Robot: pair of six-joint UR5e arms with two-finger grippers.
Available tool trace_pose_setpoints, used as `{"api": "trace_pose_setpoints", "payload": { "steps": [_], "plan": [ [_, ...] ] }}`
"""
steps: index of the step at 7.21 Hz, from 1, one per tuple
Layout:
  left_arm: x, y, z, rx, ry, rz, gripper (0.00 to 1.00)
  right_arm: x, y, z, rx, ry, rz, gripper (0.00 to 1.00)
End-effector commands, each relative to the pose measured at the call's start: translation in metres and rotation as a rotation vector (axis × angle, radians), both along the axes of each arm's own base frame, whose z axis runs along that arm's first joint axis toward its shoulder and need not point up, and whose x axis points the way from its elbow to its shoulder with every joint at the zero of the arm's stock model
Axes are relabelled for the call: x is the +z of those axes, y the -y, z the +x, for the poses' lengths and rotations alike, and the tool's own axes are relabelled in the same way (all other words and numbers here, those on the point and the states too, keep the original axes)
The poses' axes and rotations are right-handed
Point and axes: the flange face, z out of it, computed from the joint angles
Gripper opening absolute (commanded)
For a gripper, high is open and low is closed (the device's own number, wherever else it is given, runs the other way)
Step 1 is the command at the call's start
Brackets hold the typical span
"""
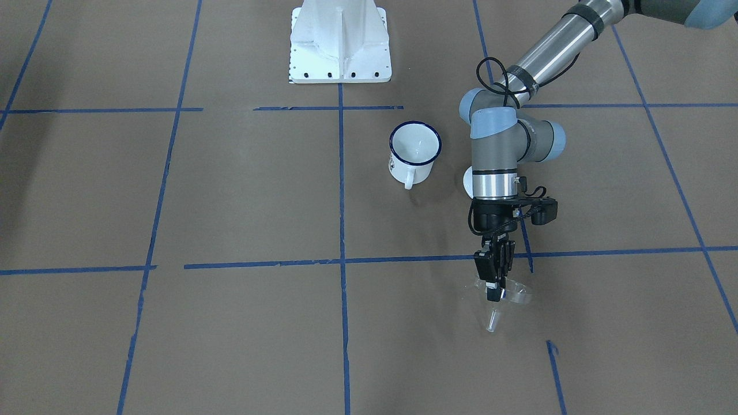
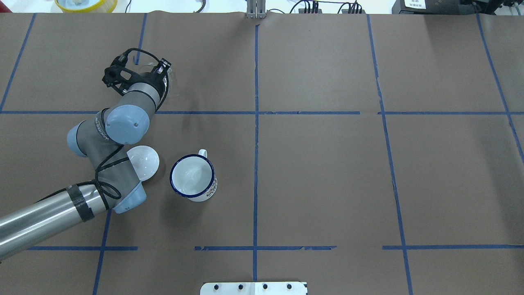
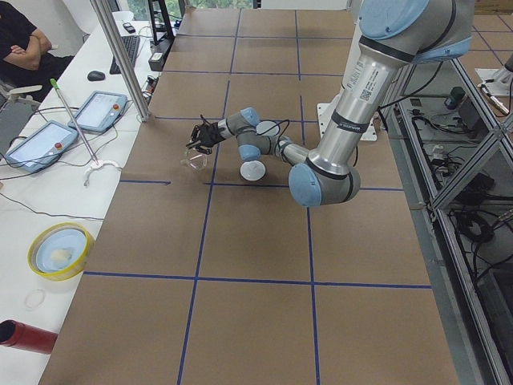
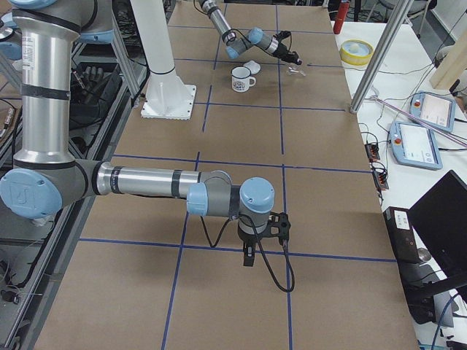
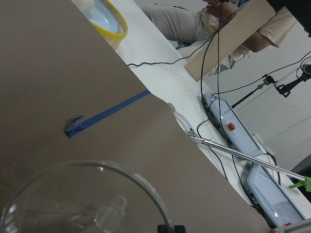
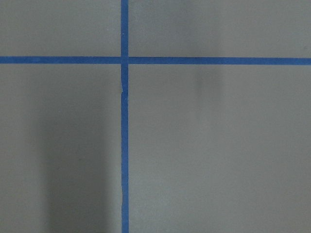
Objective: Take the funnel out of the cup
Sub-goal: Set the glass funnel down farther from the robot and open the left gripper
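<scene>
1. The bench [image 2: 327, 164], covered in brown paper with a blue tape grid, carries everything.
2. The left arm [image 2: 116, 123] reaches out over the bench's left half, past the cup. The right arm [image 4: 146, 181] hangs low over bare bench, well apart from the task's things.
3. The cup [image 1: 414, 151] stands upright and empty near the centre line, its handle toward the operators' side.
4. A white round lid [image 2: 144, 162] lies just beside the cup, partly under the left arm.
5. The funnel [image 1: 510, 298] is out of the cup and well apart from it. It is tilted, with the spout pointing away from the robot. Whether it touches the bench I cannot tell.
6. The left claw [image 1: 494, 295] is pinched narrow on the funnel's rim.
7. The right claw [image 4: 249, 257] shows only in a far side view, so I cannot tell how wide it stands.
</scene>
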Motion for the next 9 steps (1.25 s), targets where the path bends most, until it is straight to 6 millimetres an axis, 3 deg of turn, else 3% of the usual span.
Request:
{"api": "trace_pose_setpoints", "payload": {
  "steps": [1,2,4,5,6,7,9],
  "plan": [
    [0.001,0.0,0.0,0.022,0.053,0.019,1.0,0.0,0.0,0.0,0.0,0.0,0.0,1.0],
    [-0.001,-0.001,-0.001,0.028,0.064,0.027,1.0,0.0,0.0,0.0,0.0,0.0,0.0,1.0],
    [-0.034,-0.009,-0.015,0.145,0.105,0.084,1.0,0.0,0.0,0.0,0.0,0.0,0.0,1.0],
    [-0.019,-0.023,-0.025,0.207,0.126,0.061,1.0,0.0,0.0,0.0,0.0,0.0,0.0,1.0],
    [-0.021,-0.036,-0.043,0.24,0.196,0.074,1.0,0.0,0.0,0.0,0.0,0.0,0.0,1.0],
    [-0.035,-0.053,-0.062,0.292,0.271,0.051,1.0,0.0,0.0,0.0,0.0,0.0,0.0,1.0],
    [-0.058,-0.082,-0.068,0.561,0.371,-0.051,1.0,0.0,0.0,0.0,0.0,0.0,0.0,1.0]
  ]
}}
